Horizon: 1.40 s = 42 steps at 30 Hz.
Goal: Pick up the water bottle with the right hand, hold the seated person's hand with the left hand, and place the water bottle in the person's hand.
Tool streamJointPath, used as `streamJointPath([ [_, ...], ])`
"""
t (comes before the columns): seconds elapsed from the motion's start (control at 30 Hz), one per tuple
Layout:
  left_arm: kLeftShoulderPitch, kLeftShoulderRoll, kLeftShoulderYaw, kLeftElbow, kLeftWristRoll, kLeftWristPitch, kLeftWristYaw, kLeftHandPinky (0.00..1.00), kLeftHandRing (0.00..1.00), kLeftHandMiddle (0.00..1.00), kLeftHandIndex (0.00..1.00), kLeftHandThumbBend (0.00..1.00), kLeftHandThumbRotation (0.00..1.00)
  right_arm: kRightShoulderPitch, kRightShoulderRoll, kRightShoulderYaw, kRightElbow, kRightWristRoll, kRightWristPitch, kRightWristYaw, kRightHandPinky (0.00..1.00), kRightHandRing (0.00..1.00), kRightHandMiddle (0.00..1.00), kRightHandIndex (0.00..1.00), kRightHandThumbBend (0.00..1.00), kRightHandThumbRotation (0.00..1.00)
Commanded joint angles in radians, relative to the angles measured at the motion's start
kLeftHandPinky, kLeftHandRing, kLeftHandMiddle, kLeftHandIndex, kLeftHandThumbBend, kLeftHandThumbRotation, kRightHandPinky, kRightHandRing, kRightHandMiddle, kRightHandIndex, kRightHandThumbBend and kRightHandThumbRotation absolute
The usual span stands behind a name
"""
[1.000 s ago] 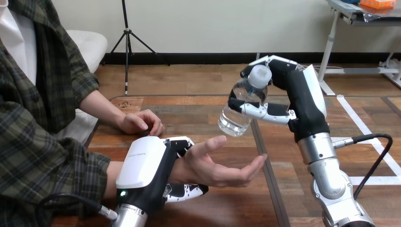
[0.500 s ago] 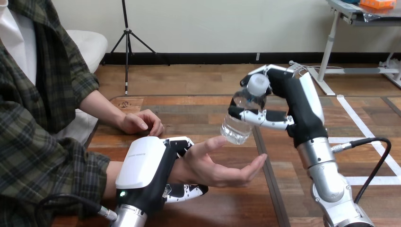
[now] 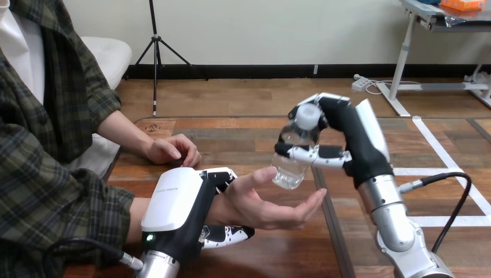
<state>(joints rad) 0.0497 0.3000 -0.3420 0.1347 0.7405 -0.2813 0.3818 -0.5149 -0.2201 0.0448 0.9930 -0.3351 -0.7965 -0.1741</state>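
Right hand [image 3: 354, 145] grips the water bottle [image 3: 294, 155] at 1 o'clock of the person's hand [image 3: 267, 204]; left hand [image 3: 173, 202] clasps the wrist [image 3: 223, 209].

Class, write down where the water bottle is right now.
In the head view the water bottle is right of centre, tilted in the right hand, its base over the person's upturned hand.
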Motion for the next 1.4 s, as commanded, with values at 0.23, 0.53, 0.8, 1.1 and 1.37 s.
streamJointPath([
  [0.23,-0.020,-0.016,-0.021,-0.023,0.005,-0.032,0.000,0.39,0.41,0.45,0.46,0.81,0.00,-0.127,-0.003,0.024,0.047,-0.012,-0.030,-0.033,0.49,0.45,0.49,0.50,0.73,0.00],
  [0.53,-0.022,-0.014,-0.020,-0.020,0.006,-0.039,0.006,0.39,0.41,0.45,0.46,0.82,0.00,-0.118,-0.001,0.031,0.066,0.003,-0.028,-0.007,0.40,0.43,0.49,0.51,0.72,0.00],
  [0.8,-0.021,-0.014,-0.018,-0.023,0.006,-0.033,0.003,0.39,0.41,0.45,0.46,0.82,0.00,-0.093,-0.008,0.042,0.050,-0.003,-0.037,0.011,0.37,0.43,0.50,0.52,0.69,0.00],
  [1.1,-0.022,-0.013,-0.016,-0.025,0.005,-0.030,-0.002,0.39,0.41,0.45,0.46,0.81,0.00,-0.064,-0.010,0.048,0.029,-0.007,-0.060,0.016,0.38,0.43,0.49,0.50,0.70,0.00],
  [1.37,-0.025,-0.012,-0.016,-0.022,0.010,-0.028,0.002,0.40,0.42,0.45,0.46,0.81,0.00,-0.037,-0.013,0.047,0.015,0.010,-0.096,0.031,0.39,0.43,0.49,0.50,0.71,0.00],
])
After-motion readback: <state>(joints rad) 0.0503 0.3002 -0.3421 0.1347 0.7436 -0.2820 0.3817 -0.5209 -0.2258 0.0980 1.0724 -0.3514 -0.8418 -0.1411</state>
